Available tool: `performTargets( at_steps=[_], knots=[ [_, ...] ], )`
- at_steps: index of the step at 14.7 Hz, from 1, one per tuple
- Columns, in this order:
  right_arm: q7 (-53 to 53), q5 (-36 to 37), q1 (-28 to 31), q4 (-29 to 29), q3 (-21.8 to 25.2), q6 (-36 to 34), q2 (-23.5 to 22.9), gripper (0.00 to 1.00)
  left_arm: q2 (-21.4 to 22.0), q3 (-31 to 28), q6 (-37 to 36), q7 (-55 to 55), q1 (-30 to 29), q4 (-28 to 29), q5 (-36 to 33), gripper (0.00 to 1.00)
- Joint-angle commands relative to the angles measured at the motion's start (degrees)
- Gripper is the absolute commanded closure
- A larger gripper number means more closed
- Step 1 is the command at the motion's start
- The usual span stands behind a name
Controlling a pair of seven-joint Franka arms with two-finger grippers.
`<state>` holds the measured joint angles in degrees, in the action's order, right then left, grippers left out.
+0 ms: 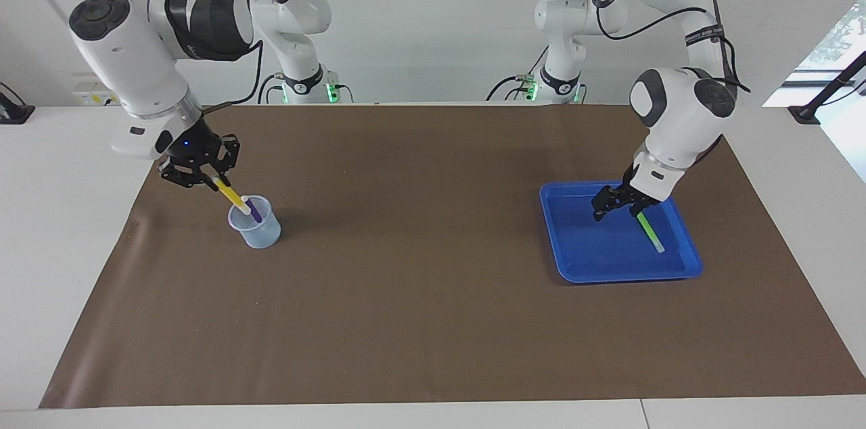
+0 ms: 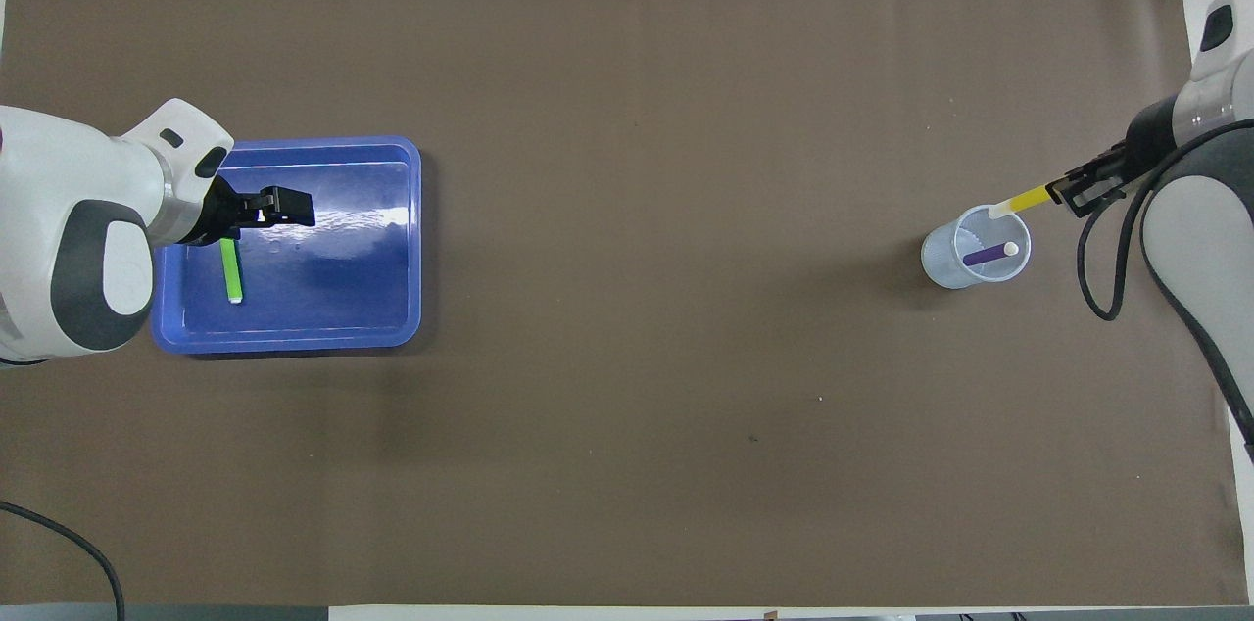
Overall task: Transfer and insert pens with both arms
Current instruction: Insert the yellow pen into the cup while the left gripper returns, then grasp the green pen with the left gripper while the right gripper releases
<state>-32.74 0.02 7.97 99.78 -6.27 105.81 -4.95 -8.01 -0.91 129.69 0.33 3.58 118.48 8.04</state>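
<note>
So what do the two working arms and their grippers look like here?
Both arms are bulky white jointed shells with dark grey joint bands and caps, silver wrist rings and loose black cables. The left gripper and right gripper are black, two-fingered linkages; a small blue light glows on the right one.

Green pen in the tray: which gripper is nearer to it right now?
Left. The left gripper is open over the green pen; the right gripper holds the yellow pen at the cup.

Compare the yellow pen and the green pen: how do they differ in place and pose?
The yellow pen is up in the air, gripped by the right gripper; the green pen is free, with the open left gripper over it. The yellow pen slants down with its tip at the clear cup; the green pen lies flat in the blue tray. Both are slim sticks with a whitish end.
</note>
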Motion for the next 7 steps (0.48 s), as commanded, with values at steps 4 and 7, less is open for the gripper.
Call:
performTargets(
  at_steps=[4, 7],
  knots=[
    [-1.18, 1.2, 0.64, 8.84, -0.67, 6.69, 2.83, 1.0, -3.31, 0.55, 4.69, -5.34, -6.29, 2.81, -1.54, 0.0],
    [-1.18, 2.96, 0.56, 10.51, -0.67, 6.77, 3.63, 1.0, -5.17, 0.55, 5.75, -5.26, -6.48, 2.89, -1.54, 0.0]
  ],
)
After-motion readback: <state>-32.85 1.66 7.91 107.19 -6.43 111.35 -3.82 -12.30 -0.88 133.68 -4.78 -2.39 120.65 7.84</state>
